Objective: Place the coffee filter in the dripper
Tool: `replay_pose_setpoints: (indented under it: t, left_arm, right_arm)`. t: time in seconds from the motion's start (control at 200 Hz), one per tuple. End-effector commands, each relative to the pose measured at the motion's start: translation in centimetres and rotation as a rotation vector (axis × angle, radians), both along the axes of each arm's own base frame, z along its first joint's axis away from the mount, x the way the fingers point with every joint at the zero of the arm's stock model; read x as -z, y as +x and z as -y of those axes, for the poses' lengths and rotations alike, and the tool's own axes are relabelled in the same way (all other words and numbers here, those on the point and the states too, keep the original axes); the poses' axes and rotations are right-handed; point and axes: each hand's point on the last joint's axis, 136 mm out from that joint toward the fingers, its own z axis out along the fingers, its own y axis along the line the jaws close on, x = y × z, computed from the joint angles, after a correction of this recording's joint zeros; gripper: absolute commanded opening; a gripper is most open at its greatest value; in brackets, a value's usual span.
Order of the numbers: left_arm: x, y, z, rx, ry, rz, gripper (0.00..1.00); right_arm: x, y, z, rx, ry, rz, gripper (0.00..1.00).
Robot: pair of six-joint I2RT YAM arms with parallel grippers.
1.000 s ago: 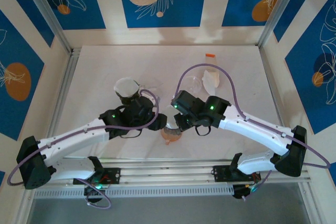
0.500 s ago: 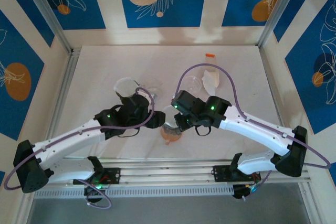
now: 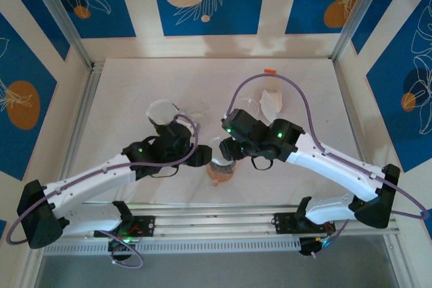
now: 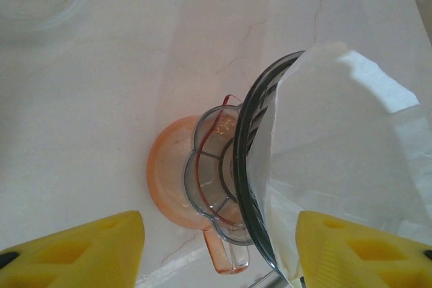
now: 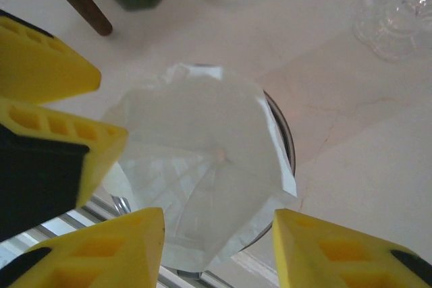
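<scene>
Finds the coffee filter [image 5: 209, 166] opened out inside the dripper [image 5: 289, 146], edges above its rim, atop an orange-based jug [image 4: 165, 180] on the white table [image 4: 101, 85]. Shows the right gripper [image 5: 217, 227] just above it, fingers parted, pinching nothing. Shows the left gripper [image 4: 219, 234] spread too, its fingers at the left side of the dripper.

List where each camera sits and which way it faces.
Top external: above and behind the arms, looking down on the table; both arms show.
Left wrist: on the left arm, looking down past the left gripper at the dripper.
Right wrist: looking down past the right gripper into the coffee filter.
Shared: both wrist views show the coffee filter in the dripper.
</scene>
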Motion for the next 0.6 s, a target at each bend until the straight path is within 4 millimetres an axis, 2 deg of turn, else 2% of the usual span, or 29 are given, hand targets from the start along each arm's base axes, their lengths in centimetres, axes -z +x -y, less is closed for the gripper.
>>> replay_pose_setpoints:
  t: [0.0,0.12,0.215,0.275,0.42,0.595]
  left_arm:
    - [-0.7,0.0,0.0,-0.005,-0.046,0.007,0.64]
    - [-0.6,0.0,0.1,-0.005,-0.052,0.003,0.65]
    - [-0.5,-0.1,-0.1,-0.012,-0.052,0.000,0.66]
    - [-0.6,-0.1,-0.6,-0.030,-0.045,0.003,0.66]
    - [-1.1,0.1,-2.3,-0.080,-0.046,0.018,0.67]
    - [-1.1,0.3,-2.6,-0.089,-0.077,0.009,0.68]
  right_arm:
    - [-0.1,0.3,-1.1,-0.032,0.015,-0.014,0.45]
    - [1.1,0.7,-2.4,-0.048,0.002,-0.046,0.38]
    - [1.8,1.3,-2.7,-0.040,-0.010,-0.066,0.37]
    - [2.2,1.3,-2.9,-0.043,-0.015,-0.076,0.33]
    - [3.0,0.4,-3.6,-0.079,0.003,-0.106,0.19]
    - [3.7,-0.8,-4.5,-0.122,0.032,-0.145,0.14]
